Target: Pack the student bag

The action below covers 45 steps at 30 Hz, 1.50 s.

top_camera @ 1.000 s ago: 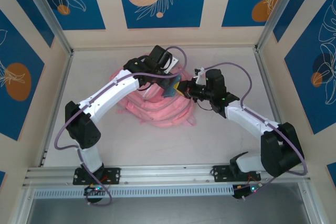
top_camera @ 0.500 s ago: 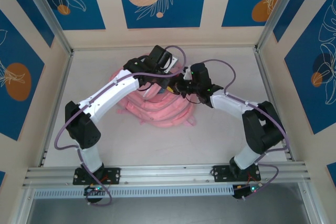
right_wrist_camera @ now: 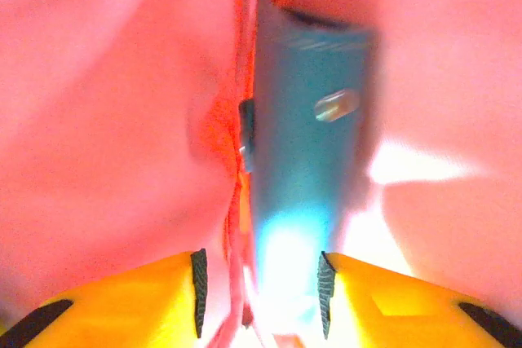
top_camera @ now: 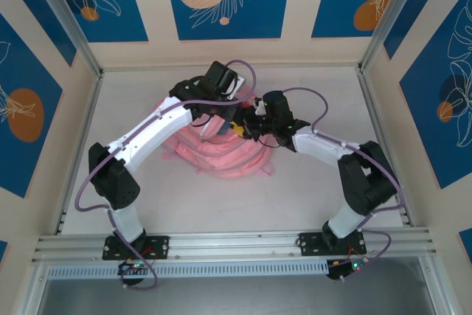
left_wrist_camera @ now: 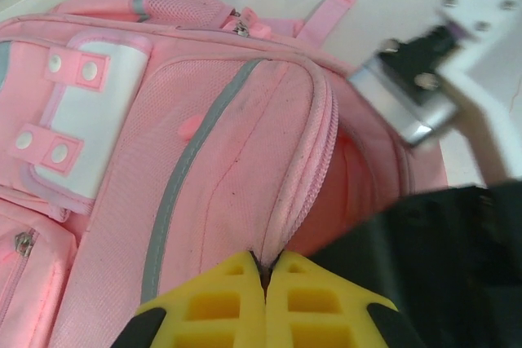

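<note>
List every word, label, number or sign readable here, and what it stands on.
No text can be read.
On the student bag, the white patches are blank.
On the blue object, a small oval mark is too blurred to read.
On the wall panels, leaf and circle patterns, no words.

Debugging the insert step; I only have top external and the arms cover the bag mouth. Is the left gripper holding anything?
Observer: Yes. Left wrist view: the left gripper is shut on the zip edge of the student bag, compartment gaping beside it.
Operator: And the right gripper?
Observer: Right wrist view: the right gripper has its jaws apart around a light-blue pencil case, gap on one side.
Operator: Case inside the bag?
Observer: Pink fabric on both sides of it, so it looks inside the opening.
</note>
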Each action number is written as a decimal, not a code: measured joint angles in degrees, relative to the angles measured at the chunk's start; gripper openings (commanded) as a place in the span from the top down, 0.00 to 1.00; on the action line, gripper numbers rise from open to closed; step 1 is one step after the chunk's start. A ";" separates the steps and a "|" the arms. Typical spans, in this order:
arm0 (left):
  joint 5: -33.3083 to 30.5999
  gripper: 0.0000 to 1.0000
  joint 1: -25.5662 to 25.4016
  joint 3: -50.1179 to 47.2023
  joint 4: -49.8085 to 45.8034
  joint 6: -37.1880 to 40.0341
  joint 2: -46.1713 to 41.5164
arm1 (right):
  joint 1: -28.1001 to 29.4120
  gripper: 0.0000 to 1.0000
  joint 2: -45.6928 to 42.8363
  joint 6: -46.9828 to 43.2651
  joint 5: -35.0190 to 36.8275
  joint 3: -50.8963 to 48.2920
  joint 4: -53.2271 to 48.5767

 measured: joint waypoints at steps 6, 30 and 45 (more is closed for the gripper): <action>1.92 0.60 0.83 -1.75 0.94 -3.10 -1.51 | -1.75 0.51 -12.59 -4.24 1.86 -6.91 -10.64; 2.54 0.52 3.96 -42.49 9.01 -5.70 -27.26 | -2.71 0.23 -16.72 -24.33 12.46 -0.70 -32.24; 4.35 0.65 3.96 -40.87 8.79 -2.58 -19.96 | 1.51 0.24 -11.61 -24.24 11.89 2.34 -32.52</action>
